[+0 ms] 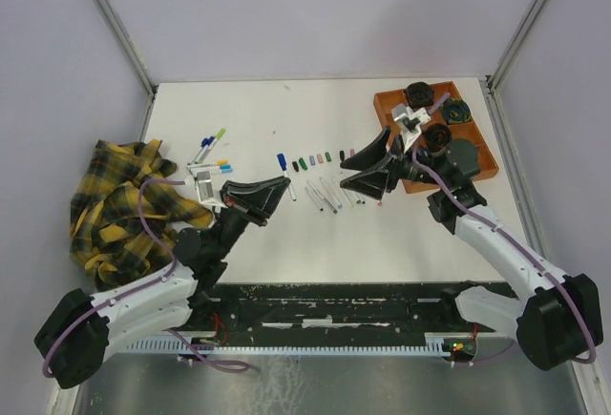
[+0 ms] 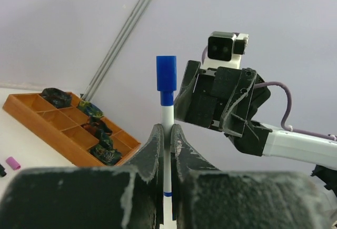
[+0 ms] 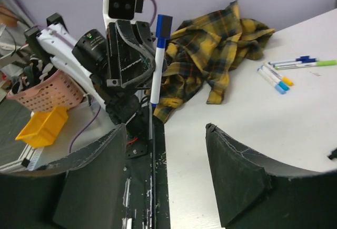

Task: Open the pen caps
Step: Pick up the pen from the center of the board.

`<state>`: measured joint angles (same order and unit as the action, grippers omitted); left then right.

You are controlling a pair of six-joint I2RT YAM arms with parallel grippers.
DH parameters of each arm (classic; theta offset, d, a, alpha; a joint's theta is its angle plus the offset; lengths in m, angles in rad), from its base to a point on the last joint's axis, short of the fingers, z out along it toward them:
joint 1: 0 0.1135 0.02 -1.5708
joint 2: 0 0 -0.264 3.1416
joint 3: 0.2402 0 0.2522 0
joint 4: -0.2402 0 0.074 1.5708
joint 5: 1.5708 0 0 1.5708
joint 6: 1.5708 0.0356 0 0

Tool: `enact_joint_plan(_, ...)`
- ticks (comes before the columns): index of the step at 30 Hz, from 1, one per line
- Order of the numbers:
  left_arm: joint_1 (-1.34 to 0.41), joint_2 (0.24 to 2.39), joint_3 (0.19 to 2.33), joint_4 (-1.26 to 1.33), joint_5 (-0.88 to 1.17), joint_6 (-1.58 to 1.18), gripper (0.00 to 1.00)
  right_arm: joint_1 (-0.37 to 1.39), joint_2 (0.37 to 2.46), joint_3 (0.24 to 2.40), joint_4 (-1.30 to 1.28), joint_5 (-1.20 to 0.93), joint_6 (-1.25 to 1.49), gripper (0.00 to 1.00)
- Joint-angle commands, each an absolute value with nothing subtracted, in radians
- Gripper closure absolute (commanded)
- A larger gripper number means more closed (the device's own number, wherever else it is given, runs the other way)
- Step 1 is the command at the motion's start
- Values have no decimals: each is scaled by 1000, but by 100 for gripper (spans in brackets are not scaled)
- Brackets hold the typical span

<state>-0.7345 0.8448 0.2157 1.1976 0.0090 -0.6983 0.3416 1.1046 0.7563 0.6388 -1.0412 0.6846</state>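
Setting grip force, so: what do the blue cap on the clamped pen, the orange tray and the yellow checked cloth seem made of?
Blue cap on the pen: likely hard moulded plastic, smooth satin; even colour, crisp edges. Orange tray: rigid, matte, thin dividers; probably plastic, though wood can't be ruled out. Yellow checked cloth: soft woven fabric, crumpled into folds.

— What colours are on your screen?
— I see a white worktop (image 1: 286, 234), and at its left edge a cloth (image 1: 124, 205) in yellow-and-black plaid. The tray (image 1: 387, 108) at the far right corner is orange.
— And the pen caps (image 1: 305, 161)?
— The loose ones near the middle run blue, green, black, pink. The pen (image 2: 167, 116) I'm watching has a white barrel and a blue cap (image 2: 166, 72). Both pairs of jaws are black.
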Motion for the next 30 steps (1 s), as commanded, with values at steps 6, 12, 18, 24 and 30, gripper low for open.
enact_joint_plan(6, -879, 941, 247, 1359, -128, -573, 97, 484, 1148, 757, 587, -999, 543, 32)
enact_joint_plan(12, -922, 1038, 285, 1415, -153, -536, 97, 537, 1175, 773, 485, -973, 465, 34)
enact_joint_plan(18, -940, 1095, 306, 1447, -156, -529, 97, 567, 1200, 792, 403, -939, 410, 39)
enact_joint_plan(24, -961, 1157, 316, 1484, -165, -531, 97, 582, 1208, 800, 393, -933, 417, 46)
enact_joint_plan(30, -971, 1197, 333, 1496, -167, -530, 97, 587, 1210, 805, 393, -936, 426, 53)
